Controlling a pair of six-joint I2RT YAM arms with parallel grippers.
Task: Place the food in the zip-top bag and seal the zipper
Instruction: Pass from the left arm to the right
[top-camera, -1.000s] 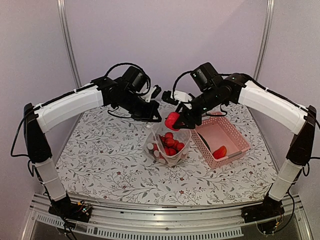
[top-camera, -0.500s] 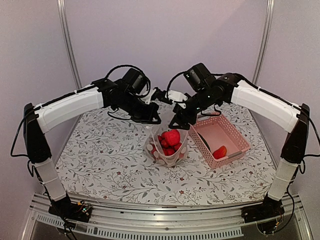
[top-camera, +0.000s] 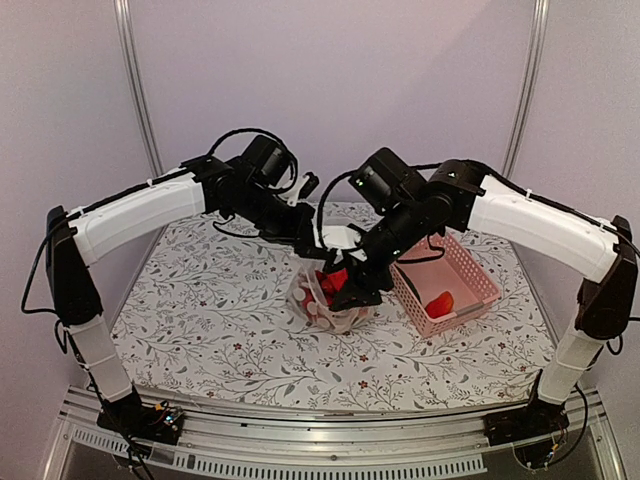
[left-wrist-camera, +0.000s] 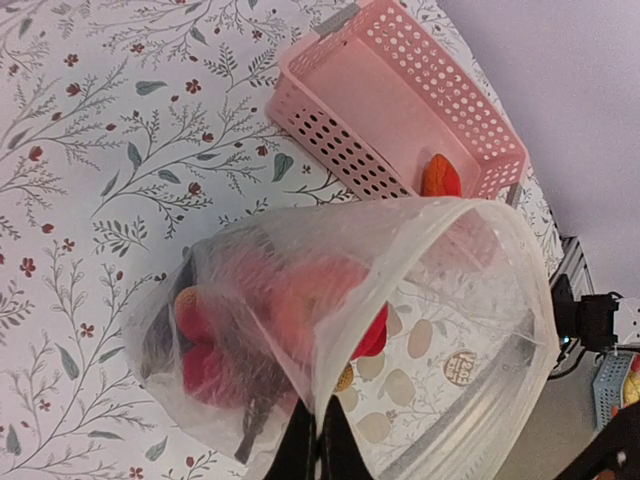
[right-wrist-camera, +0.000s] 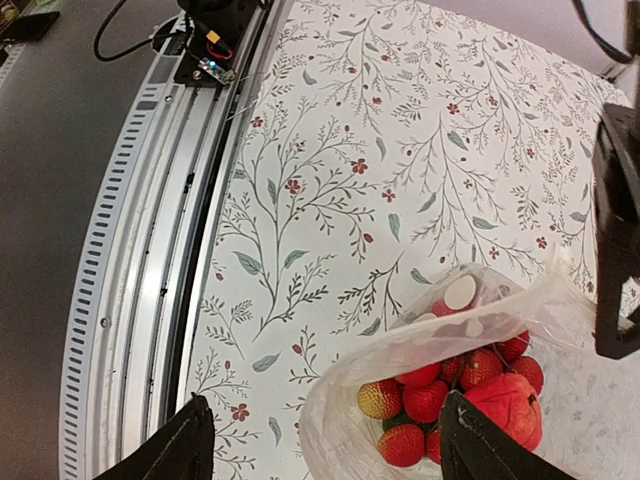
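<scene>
The clear zip-top bag (top-camera: 325, 300) stands open on the table, with several red round fruits (right-wrist-camera: 450, 385) inside. A larger red fruit (right-wrist-camera: 508, 405) lies on top of them. My left gripper (top-camera: 311, 243) is shut on the bag's rim and holds the mouth up; it also shows in the left wrist view (left-wrist-camera: 320, 445). The zipper (left-wrist-camera: 462, 414) runs along the open rim. My right gripper (top-camera: 347, 287) is open and empty, low over the bag's mouth. In its wrist view its fingers (right-wrist-camera: 190, 445) stand spread wide over the bag (right-wrist-camera: 350, 420).
The pink lattice basket (top-camera: 465, 262) stands to the right of the bag, close to my right arm. A red-orange piece (top-camera: 438, 303) lies in it, also seen in the left wrist view (left-wrist-camera: 440, 178). The table's metal front rail (right-wrist-camera: 150, 250) runs along the near edge.
My right gripper held a red fruit above the bag, let it fall in, then moved down and left to the bag's mouth. The left gripper kept its hold on the rim.
</scene>
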